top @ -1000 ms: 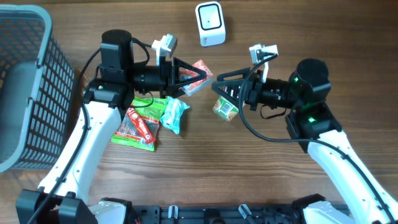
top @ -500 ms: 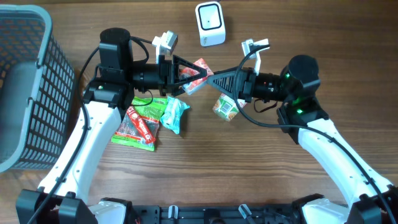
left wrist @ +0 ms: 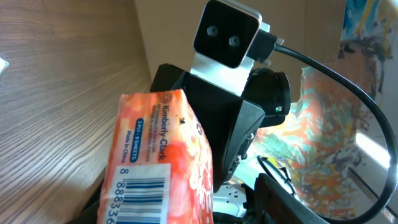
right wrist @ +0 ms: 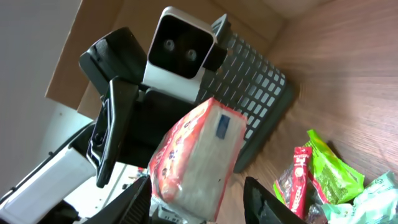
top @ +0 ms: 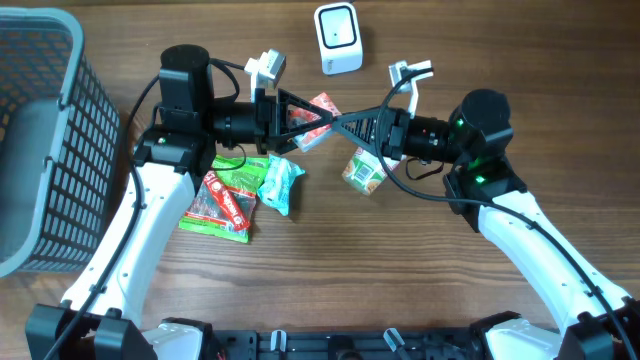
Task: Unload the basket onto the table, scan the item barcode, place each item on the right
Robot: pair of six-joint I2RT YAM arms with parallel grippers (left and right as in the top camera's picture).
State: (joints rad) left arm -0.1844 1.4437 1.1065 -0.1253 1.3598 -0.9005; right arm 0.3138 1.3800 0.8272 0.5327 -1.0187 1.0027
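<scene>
An orange-red tissue pack (top: 318, 108) hangs above the table between the two arms. My left gripper (top: 330, 122) holds it from the left. In the left wrist view the pack (left wrist: 152, 168) fills the lower left, its barcode label facing that camera. My right gripper (top: 346, 125) is closing on the same pack from the right. In the right wrist view the pack (right wrist: 199, 149) sits between the right gripper's (right wrist: 196, 186) fingers, its left finger (right wrist: 138, 196) against the wrapper. The white scanner (top: 337, 38) stands at the table's back, apart from the pack.
A grey mesh basket (top: 40, 150) stands at the left edge. On the table below the pack lie a green and red snack packet (top: 225, 200), a teal packet (top: 281, 186) and a small green tub (top: 362, 172). Each wrist view shows the other arm's white camera.
My right gripper has moved left from above the green tub up to the pack and its jaws have narrowed around it. The left arm and the pack have stayed in place.
</scene>
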